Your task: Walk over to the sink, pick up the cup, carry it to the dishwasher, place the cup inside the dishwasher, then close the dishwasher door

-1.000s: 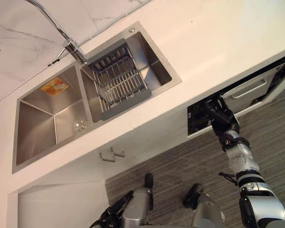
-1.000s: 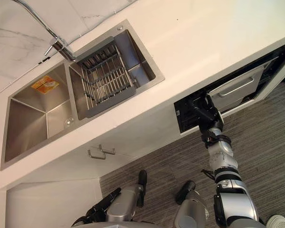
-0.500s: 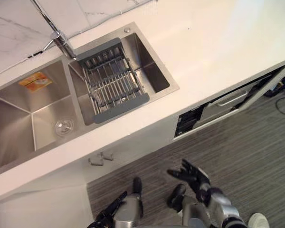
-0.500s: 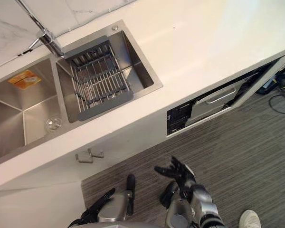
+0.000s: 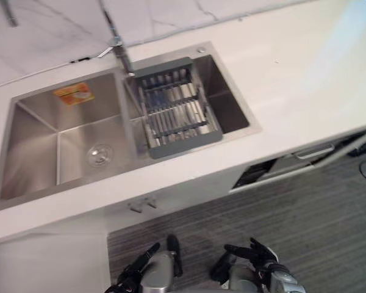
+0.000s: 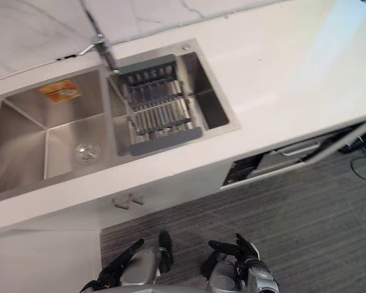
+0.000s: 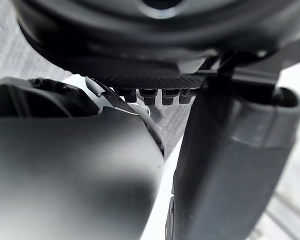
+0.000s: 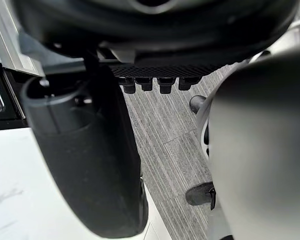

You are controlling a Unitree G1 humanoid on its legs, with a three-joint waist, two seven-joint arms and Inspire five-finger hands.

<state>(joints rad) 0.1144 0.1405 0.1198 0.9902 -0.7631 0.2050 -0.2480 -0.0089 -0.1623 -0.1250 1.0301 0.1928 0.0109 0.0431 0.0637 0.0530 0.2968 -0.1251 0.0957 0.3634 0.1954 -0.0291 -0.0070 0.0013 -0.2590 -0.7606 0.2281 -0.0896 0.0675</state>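
The steel double sink [image 5: 30, 177] lies in the white counter, with a grey dish rack [image 5: 177, 110] across its right basin and a drain [image 5: 100, 154] in its left one. Further right, under the counter's edge, the dishwasher door [image 5: 293, 165] stands slightly ajar, a narrow dark gap beside it and its handle [image 5: 314, 151] facing out. My right hand [image 5: 256, 251] hangs low over the floor, open with fingers spread and holding nothing. My left hand [image 5: 137, 276] hangs low on the other side, fingers relaxed and empty.
A tall faucet [image 5: 119, 46] rises behind the sink, and an orange sticker [image 5: 73, 93] lies on the left basin's wall. The white counter [image 5: 305, 85] runs right. Cupboard handles [image 5: 143, 204] stick out below the sink. Grey striped floor [image 5: 317, 232] spreads before the dishwasher.
My right hand has come out of the dishwasher's gap and dropped low near the floor. The door's gap looks narrower. The camera has swung, so the sink sits more level in view.
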